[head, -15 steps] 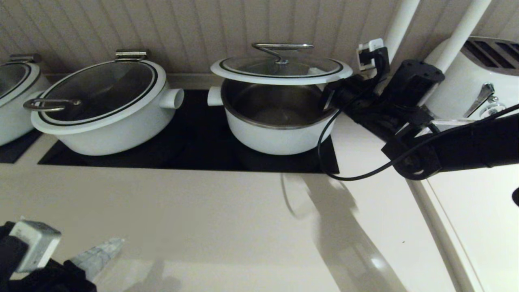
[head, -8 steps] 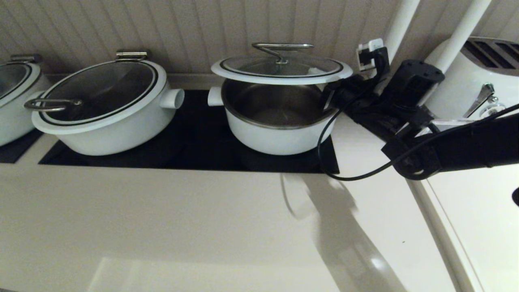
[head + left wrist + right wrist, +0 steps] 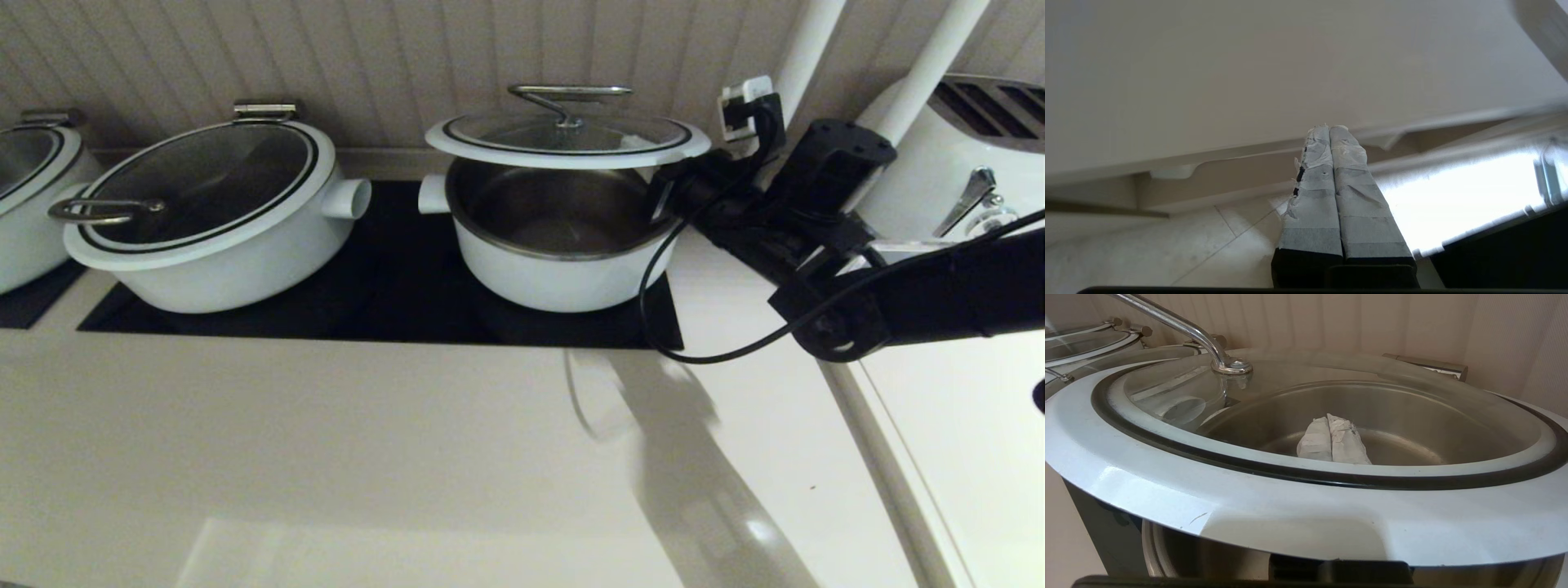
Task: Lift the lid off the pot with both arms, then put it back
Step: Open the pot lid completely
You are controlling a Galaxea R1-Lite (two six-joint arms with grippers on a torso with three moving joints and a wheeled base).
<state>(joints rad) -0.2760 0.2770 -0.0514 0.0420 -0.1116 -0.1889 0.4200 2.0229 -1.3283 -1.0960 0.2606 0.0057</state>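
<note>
Reaching in low from the right, black right arm [image 3: 922, 298]; right gripper [image 3: 1333, 440], taped fingers pressed together beneath the lid [image 3: 567, 135], propping glass and broad white rim level above the pot [image 3: 559, 245], steel inside showing. Left gripper [image 3: 1329, 132] closed on nothing, off by pale cabinetry.

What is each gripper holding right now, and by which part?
Neither clamps anything. The right gripper, fingers shut, props the lid from beneath its right rim, above the pot. The left gripper is shut on nothing.
</note>
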